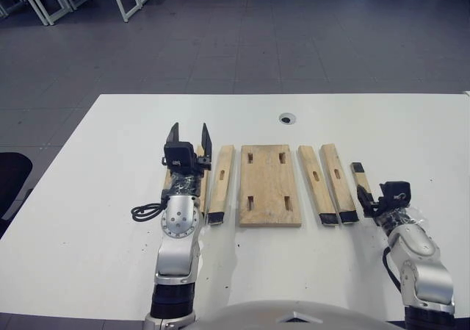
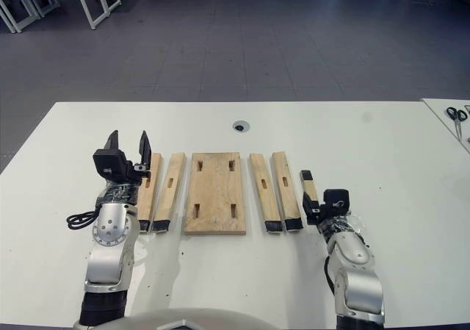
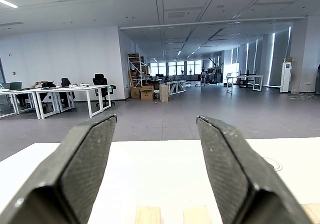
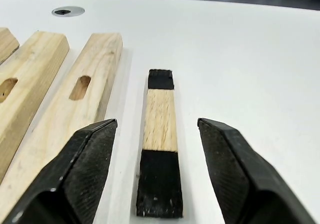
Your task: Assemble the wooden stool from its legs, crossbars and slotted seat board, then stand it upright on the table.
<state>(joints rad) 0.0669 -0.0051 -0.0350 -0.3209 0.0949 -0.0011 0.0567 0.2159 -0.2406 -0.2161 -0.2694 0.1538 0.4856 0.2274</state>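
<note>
The likeliest slip is a poor hold on the crossbar (image 2: 309,187). It is a thin strip lying flat on the bench (image 1: 110,161), so fingers closing from either side have little height to bite on. They may scrape the bench top or skid over the bar. The right end effector (image 4: 157,120) stands over the bar's near black end, not its middle. A pinch there would probably let the far end droop or swing once lifted, and that would make lining it up with a slot harder.

The bar also lies just beside the outer right leg (image 1: 338,181), apart from it by a narrow strip of bench. The finger on that side has to go down into this strip and could nudge the leg against its neighbour (image 1: 316,183).

The right end effector is released, its fingers spread wide and low over the bench. The crossbar runs straight away from it between them, touching neither.

The left end effector (image 1: 189,135) is also released, fingers apart and raised, pointing out over the far edge. It hangs above the outer left leg (image 1: 202,179), which it partly hides. The inner left leg (image 1: 220,181) lies beside it.

The seat board (image 1: 269,185) lies flat in the middle between the two pairs of legs, with nothing fitted into its four slots.
</note>
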